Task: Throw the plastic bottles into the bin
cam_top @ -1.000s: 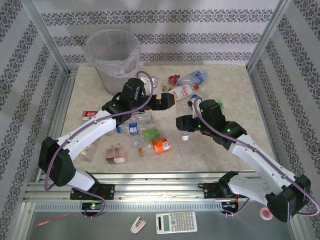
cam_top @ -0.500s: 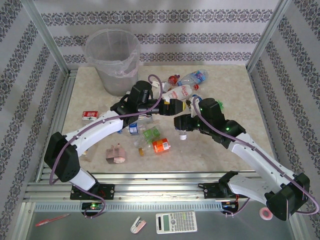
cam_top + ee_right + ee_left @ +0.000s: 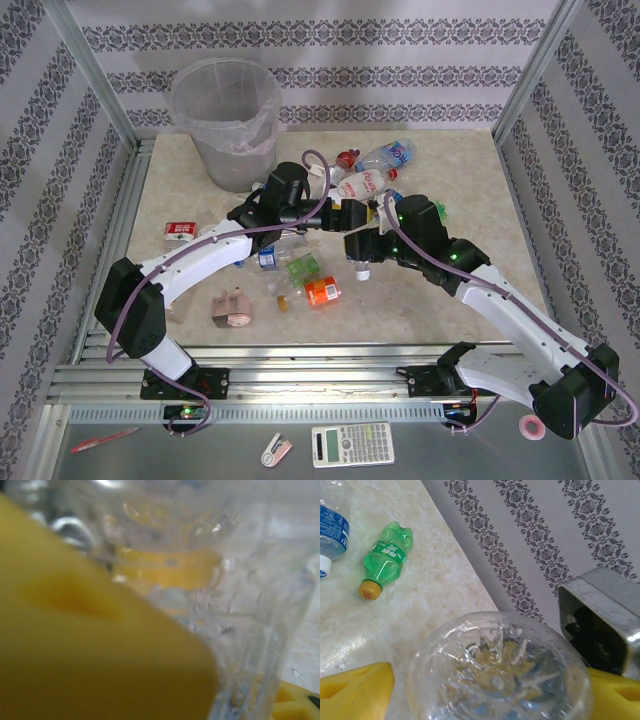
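Top view: left gripper [image 3: 352, 213] and right gripper [image 3: 358, 245] are facing each other mid-frame, well apart from the bin [image 3: 215, 150] at upper left. Left wrist: a bottle [image 3: 497, 680] is sitting between unclenched jaws. Right wrist: jaws are grasping it. Releasing early risks dropping it.

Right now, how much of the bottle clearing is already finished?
Done: nothing I can confirm; I see no bottle inside the bin. In hand: a clear bottle sits inside the left pincer, grip unclear, and the right pincer grips the same bottle. Remaining: many loose bottles lie on the table.
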Robot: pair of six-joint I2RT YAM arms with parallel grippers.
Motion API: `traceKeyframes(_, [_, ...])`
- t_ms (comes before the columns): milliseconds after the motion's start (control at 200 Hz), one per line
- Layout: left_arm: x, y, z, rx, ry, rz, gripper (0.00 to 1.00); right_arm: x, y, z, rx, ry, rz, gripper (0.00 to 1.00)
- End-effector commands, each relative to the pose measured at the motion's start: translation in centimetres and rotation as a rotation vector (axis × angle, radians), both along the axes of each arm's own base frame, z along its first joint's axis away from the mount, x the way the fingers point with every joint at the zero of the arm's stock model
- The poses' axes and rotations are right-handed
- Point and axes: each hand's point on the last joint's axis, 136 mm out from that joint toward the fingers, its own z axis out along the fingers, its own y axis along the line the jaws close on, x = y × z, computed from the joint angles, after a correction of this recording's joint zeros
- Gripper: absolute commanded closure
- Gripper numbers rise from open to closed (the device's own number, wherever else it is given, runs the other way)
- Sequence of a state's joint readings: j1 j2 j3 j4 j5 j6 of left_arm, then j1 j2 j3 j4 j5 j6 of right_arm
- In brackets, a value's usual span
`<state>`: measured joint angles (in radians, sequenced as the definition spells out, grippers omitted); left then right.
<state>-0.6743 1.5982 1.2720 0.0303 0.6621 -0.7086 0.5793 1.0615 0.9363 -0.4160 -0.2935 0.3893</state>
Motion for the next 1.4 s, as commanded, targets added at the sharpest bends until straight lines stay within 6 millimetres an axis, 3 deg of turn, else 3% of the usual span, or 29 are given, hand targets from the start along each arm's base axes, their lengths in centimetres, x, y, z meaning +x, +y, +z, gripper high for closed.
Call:
traceKeyframes(0, [0.3, -0.8, 1.0, -0.02, -0.031, -0.007, 0.24, -0.4, 1.1, 2.1, 0.044, -0.054, 0.058, 0.64])
traceKeyframes(390, [0.8, -0.5, 0.3, 0.002, -0.025, 0.022, 0.54, -0.4, 1.0, 2.0, 0.043, -0.059, 0.044, 0.5])
traceKeyframes(799, [1.1, -0.2, -0.1, 0.012, -0.025, 0.032, 0.61, -0.7, 0.9, 1.8, 0.029, -0.066, 0.062, 0.15])
traceKeyframes(1014, [1.5, 0.2, 0.0, 0.011, -0.034, 0.047, 0.62, -1.3, 1.3, 1.0, 0.022, -0.029, 0.105, 0.03])
traceKeyframes(1394, [2.4, 1.6, -1.8, 0.077, -0.022, 0.098, 0.63, -1.0, 1.2, -0.1, 0.004, 0.007, 0.098, 0.02])
